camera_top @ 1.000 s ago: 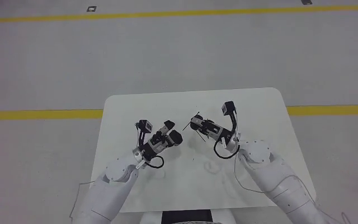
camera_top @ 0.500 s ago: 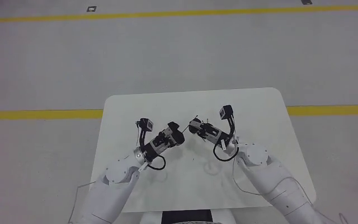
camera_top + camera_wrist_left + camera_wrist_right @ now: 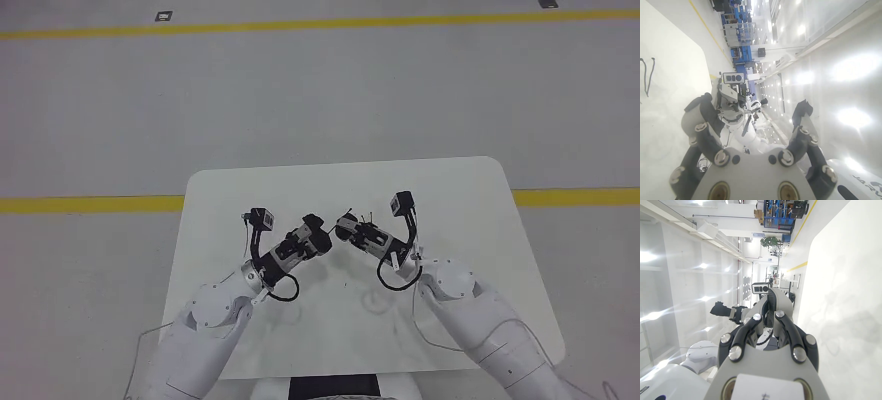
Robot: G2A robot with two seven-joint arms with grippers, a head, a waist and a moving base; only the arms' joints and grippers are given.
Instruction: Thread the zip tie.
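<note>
My right gripper (image 3: 346,229) is held above the middle of the white table (image 3: 450,190), shut on a thin black zip tie (image 3: 745,125) whose free end sticks out toward the left arm. In the right wrist view its fingers (image 3: 772,302) are pressed together. My left gripper (image 3: 318,236) faces it from a short distance, apart from it. It is open, and in the left wrist view the left gripper (image 3: 755,101) frames the zip tie between its spread fingers without touching it.
Loose black zip ties (image 3: 647,75) lie flat on the table beside the left arm. The table's rounded far corner (image 3: 814,241) gives onto a grey floor with a yellow line (image 3: 320,22).
The left gripper has moved up and right toward the right gripper. The right gripper has shifted slightly left and nearer, narrowing the gap between them.
</note>
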